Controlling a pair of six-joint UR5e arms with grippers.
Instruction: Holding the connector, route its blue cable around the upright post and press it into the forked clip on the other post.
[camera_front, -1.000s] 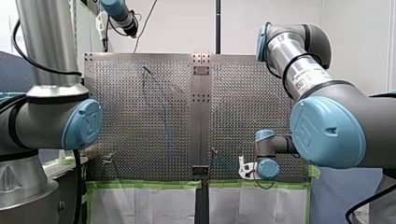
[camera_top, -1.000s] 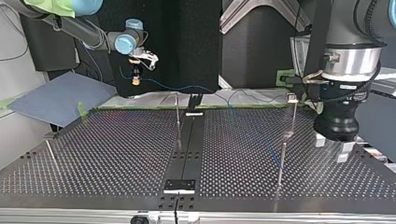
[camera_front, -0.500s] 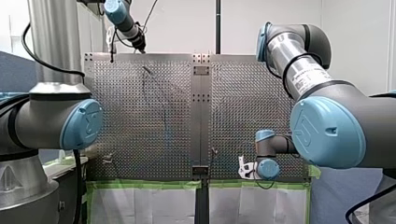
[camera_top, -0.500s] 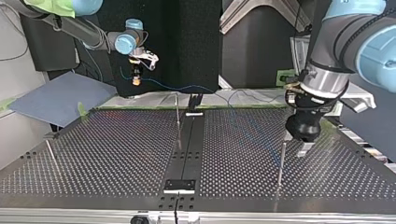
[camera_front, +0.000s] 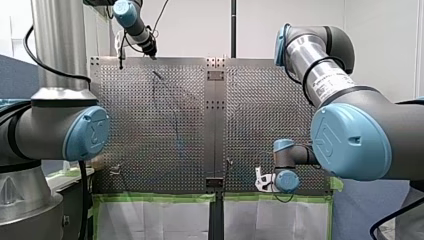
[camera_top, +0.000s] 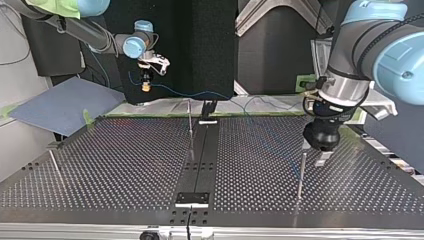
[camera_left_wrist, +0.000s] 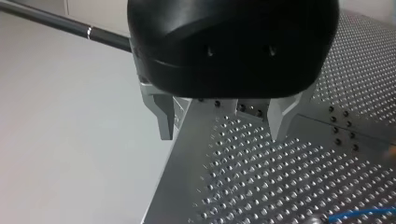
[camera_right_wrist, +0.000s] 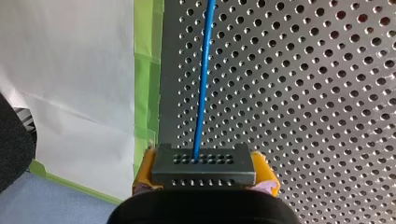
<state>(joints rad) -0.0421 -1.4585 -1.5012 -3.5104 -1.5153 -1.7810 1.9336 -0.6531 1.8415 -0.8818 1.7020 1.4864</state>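
- The connector (camera_right_wrist: 204, 163) sat clamped between the yellow pads (camera_right_wrist: 144, 170) of my right tool (camera_right_wrist: 205, 173), with its hole-studded face turned ahead of the tool.
- The blue cable (camera_right_wrist: 201, 88) left the middle of that face. It ran straight ahead over the perforated tabletop (camera_right_wrist: 303, 93), close along the edge bound with green tape (camera_right_wrist: 147, 84). White sheeting (camera_right_wrist: 70, 79) lay beyond the tape.
- In the top view my right tool (camera_top: 145, 84) hung above and beyond the tabletop's far edge, at the view's left, pointing downward.
- From there the cable (camera_top: 182, 92) sagged toward the view's right and passed behind the top of the upright post (camera_top: 190, 125), which stood beside the black centre strip (camera_top: 202, 150). Whether cable and post touched could not be told.
- A faint stretch of the cable then crossed the tabletop (camera_top: 100, 165) toward a second post (camera_top: 300, 175) at the view's right.
- My left tool (camera_top: 316, 152) hung low over the tabletop at the view's right, just beside that second post and well apart from the connector.
- In the left wrist view its metal fingers (camera_left_wrist: 164, 116) stood spread wide with nothing gripped, and the tabletop's edge showed in the gap under them.
- A short piece of the blue cable (camera_left_wrist: 355, 215) lay on the tabletop ahead of the left tool, clear of both fingers.
- In the front view my right tool (camera_front: 262, 180) was at the tabletop's near edge and my left tool (camera_front: 150, 51) at its far edge.
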